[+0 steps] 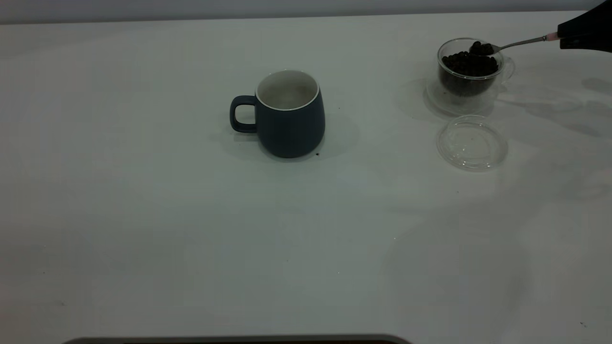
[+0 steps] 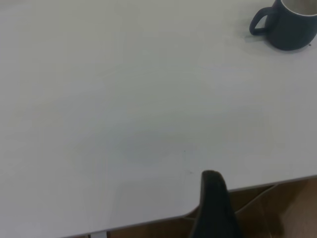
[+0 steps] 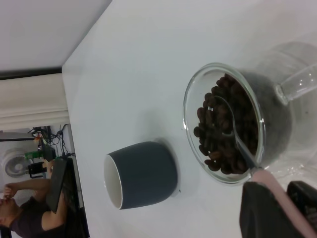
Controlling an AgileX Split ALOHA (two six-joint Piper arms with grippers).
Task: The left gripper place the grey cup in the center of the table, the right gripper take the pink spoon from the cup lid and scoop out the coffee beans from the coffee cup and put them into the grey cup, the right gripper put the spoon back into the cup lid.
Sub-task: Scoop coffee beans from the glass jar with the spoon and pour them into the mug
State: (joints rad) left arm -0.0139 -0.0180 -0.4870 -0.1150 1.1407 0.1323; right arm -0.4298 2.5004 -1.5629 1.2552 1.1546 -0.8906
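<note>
Coffee beans (image 1: 480, 48) heaped on the pink spoon (image 1: 519, 44), clamped in the right tool (image 1: 560, 38), may spill crossing to the grey cup (image 1: 289, 114).

The right hand (image 1: 564, 37) holds the pink spoon (image 1: 514, 45), bean-laden, above the coffee cup (image 1: 471, 71).

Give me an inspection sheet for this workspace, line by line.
Surface: white table, a few tiny dark specks.
Job's things: grey cup upright mid-table, no beans seen inside; glass coffee cup on its saucer, full of coffee beans; pink spoon loaded above the glass cup; cup lid flat in front of it, empty.
Clutter: nothing seen.
Hands: right hand shut on the spoon handle; left hand at the table edge.
Cables: some beyond the table.
Surroundings: a person beyond the table.
</note>
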